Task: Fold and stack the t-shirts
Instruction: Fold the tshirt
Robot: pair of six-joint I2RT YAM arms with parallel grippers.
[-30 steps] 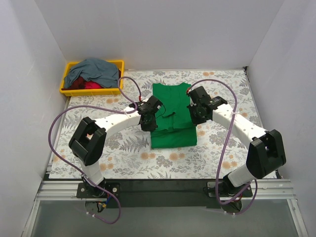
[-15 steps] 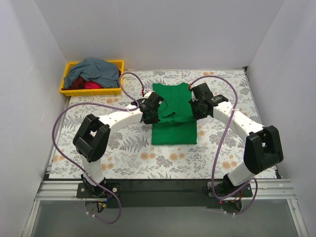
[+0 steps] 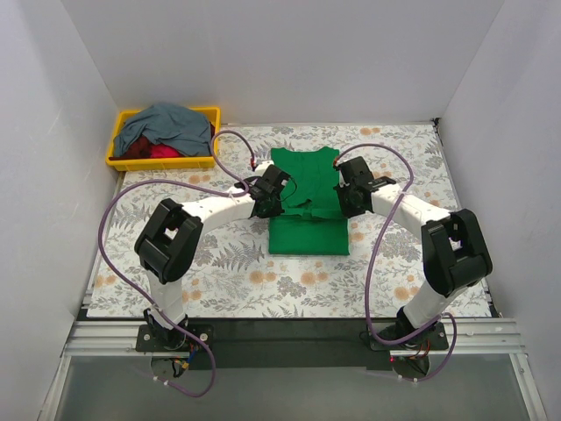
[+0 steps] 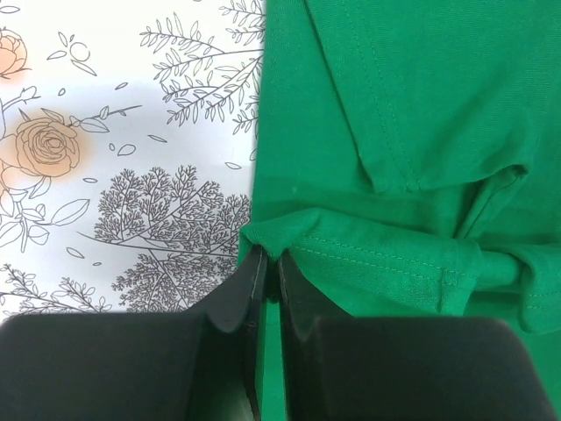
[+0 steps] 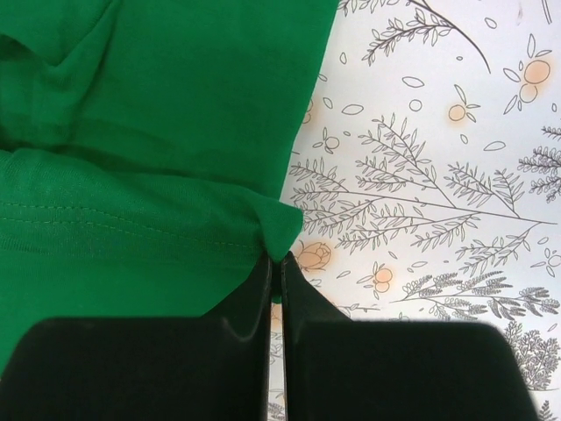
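Two corners of green t-shirt [image 3: 305,171] hem clamped, left hand [image 4: 266,263] and right hand [image 5: 274,263]; I'd carry both level, same speed.

No text, label, brand mark, number or sign is showing legibly in any of the three views.
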